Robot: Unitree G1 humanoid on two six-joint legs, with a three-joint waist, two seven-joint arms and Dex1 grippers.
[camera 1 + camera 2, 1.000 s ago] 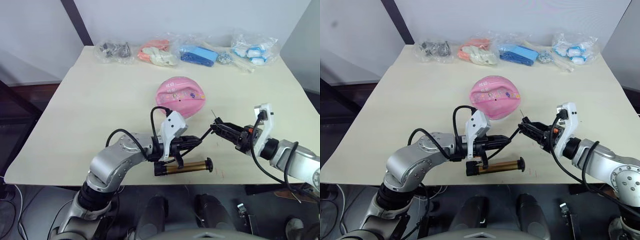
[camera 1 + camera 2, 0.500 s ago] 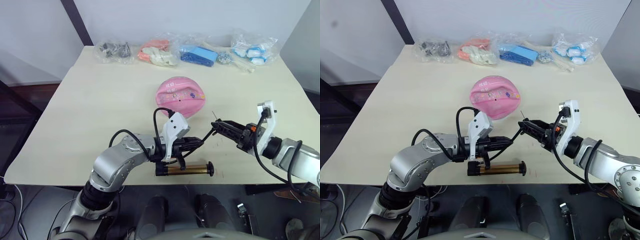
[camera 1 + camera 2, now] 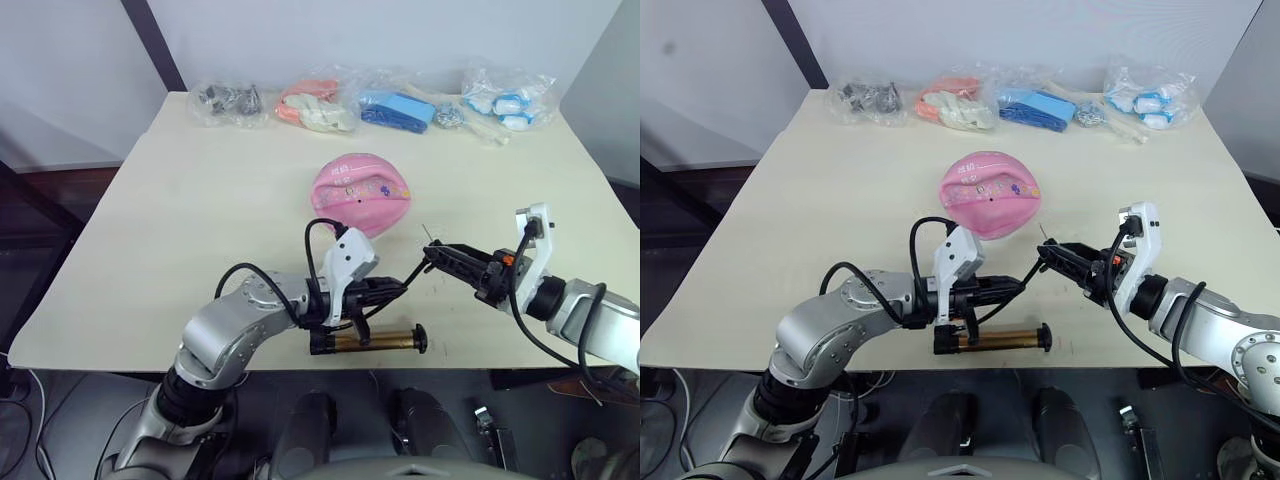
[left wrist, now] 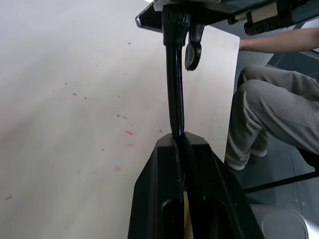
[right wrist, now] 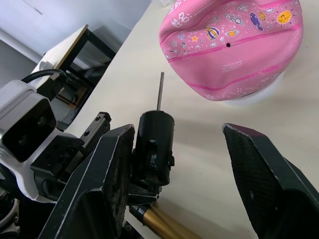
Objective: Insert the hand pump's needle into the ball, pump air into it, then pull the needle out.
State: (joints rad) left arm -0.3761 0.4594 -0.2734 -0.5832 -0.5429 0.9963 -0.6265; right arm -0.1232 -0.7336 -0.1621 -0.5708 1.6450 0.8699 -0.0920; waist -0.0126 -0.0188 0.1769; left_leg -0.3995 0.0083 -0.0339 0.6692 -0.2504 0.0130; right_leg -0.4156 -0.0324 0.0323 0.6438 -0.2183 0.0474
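Right wrist view, needle [image 5: 160,91]: bare pin standing up from its black fitting [image 5: 155,130], tip aimed toward the ball but well short of it.
Right gripper [image 5: 179,132]: fingers spread wide; fitting leaning against one finger, not clamped.
Left gripper [image 3: 392,290]: fingers closed on the black hose [image 4: 177,94], just behind the fitting.
Ball [image 3: 360,193]: limp and creased, at 11 o'clock from the left gripper and 10 o'clock from the right, mid-table; valve dot [image 5: 228,45] facing up, unpierced.
Hand pump [image 3: 368,340]: lying flat near the table [image 3: 200,200] edge at 6 o'clock, below the left gripper.
Change over the last second: left gripper edged slightly toward 3 o'clock, closer to the right gripper; ball unmoved.
Meaning for the task: probably a hand-over of the needle end in progress; insertion not yet begun, pumping and withdrawal to follow.
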